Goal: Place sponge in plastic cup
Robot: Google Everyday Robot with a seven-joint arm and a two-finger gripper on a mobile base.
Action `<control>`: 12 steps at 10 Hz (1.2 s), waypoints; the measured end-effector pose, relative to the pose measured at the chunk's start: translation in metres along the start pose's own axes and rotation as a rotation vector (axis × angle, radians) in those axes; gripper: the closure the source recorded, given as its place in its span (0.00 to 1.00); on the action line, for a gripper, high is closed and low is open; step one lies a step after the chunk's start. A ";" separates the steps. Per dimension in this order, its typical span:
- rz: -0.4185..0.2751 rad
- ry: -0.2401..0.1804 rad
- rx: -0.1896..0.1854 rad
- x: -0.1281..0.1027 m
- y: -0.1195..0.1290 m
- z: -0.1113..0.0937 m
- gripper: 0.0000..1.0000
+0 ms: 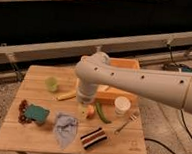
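Reach step, not yet a grasp. Gripper [84,107] hangs well up over the middle of the desk [134,144], at the end of the arm [139,82], just beside the fruit [91,111] and well apart from the sponge [36,113]. Released or clenched: cannot tell, the tip being lost against the arm and the clutter below. Nothing seen carried.

Sponge lies flat near the left edge of the desk, touching or nearly touching the red cluster [22,111] on its left, with the cloth [65,130] near on its right. Teal, roughly rectangular; long axis seems to run left to right across the desk, with the right end dipping slightly toward the front edge, though the outline is too soft to be sure.

Target probably the green cup [51,83], upright near the back left, behind the sponge; the white cup [122,104] on the right looks more like paper.

Next move, by judgement: swing left over the sponge, turn the wrist so the jaws close across the short side, come down clear of the red cluster and cloth, lift, then carry back to the green cup and release over its mouth. Risk: narrow cup, so may need the sponge end-first.
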 end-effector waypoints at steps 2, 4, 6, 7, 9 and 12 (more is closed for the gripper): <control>-0.054 -0.002 0.026 -0.036 0.010 0.001 0.20; -0.111 -0.009 0.034 -0.078 0.014 0.005 0.20; -0.159 -0.021 0.022 -0.103 0.012 0.009 0.20; -0.162 -0.021 0.020 -0.104 0.013 0.009 0.20; -0.161 -0.020 0.018 -0.104 0.013 0.009 0.20; -0.160 -0.019 0.018 -0.104 0.013 0.009 0.20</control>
